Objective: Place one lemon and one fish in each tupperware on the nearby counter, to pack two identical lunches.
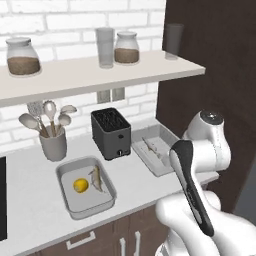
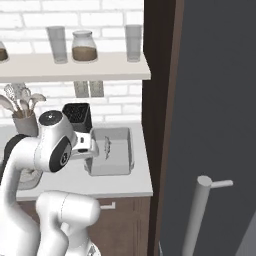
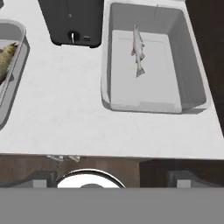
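Note:
Two light-grey tupperware tubs sit on the white counter (image 3: pixel 57 109). The left tupperware (image 1: pixel 87 202) holds a yellow lemon (image 1: pixel 80 185) and a fish (image 1: pixel 96 177) side by side. In the right tupperware (image 3: pixel 192 74) a single slender fish (image 3: pixel 138 50) lies lengthwise on the floor; this tub (image 1: pixel 167 134) and its fish (image 1: pixel 152 147) also appear beside the toaster. My gripper (image 3: pixel 113 180) hovers above the counter's front edge, short of the right tupperware. Its fingertips (image 3: pixel 41 179) stand wide apart, open and holding nothing.
A black toaster (image 1: pixel 111 132) stands between the two tubs at the back. A cup of utensils (image 1: pixel 52 142) is at the back left. A wall shelf (image 1: pixel 100 75) with jars and glasses hangs over the counter. A tall dark cabinet (image 2: pixel 210 100) bounds the right side.

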You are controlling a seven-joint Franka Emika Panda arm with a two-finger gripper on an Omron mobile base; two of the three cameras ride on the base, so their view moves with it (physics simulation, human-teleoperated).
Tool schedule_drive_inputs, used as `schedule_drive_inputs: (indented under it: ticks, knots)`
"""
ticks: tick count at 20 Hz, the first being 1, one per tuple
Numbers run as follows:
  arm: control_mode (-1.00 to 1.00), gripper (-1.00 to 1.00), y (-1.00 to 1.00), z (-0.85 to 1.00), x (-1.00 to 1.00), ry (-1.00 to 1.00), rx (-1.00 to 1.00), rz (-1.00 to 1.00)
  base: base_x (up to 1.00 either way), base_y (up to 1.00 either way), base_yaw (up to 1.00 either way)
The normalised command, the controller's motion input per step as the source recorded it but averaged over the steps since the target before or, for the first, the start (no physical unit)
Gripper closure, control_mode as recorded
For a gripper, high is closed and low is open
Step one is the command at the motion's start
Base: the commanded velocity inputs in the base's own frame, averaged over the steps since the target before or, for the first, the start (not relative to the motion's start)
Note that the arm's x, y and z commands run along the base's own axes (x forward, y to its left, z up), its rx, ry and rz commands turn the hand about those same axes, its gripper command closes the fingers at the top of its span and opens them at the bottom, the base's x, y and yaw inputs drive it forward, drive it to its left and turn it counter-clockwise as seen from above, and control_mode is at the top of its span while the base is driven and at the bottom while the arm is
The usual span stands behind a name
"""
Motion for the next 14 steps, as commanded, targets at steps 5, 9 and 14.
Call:
schedule_drive_inputs:
  ticks: [5, 9, 14]
  knots:
    - [1.00, -1.00, 0.00, 0.00, 0.00, 0.00, 0.00, 0.00, -1.00, 0.00, -0.05]
    - [1.00, -1.00, 0.00, 0.00, 0.00, 0.00, 0.00, 0.00, -1.00, 0.00, -0.06]
    - [1.00, -1.00, 0.00, 0.00, 0.00, 0.00, 0.00, 0.00, -1.00, -0.10, -0.14]
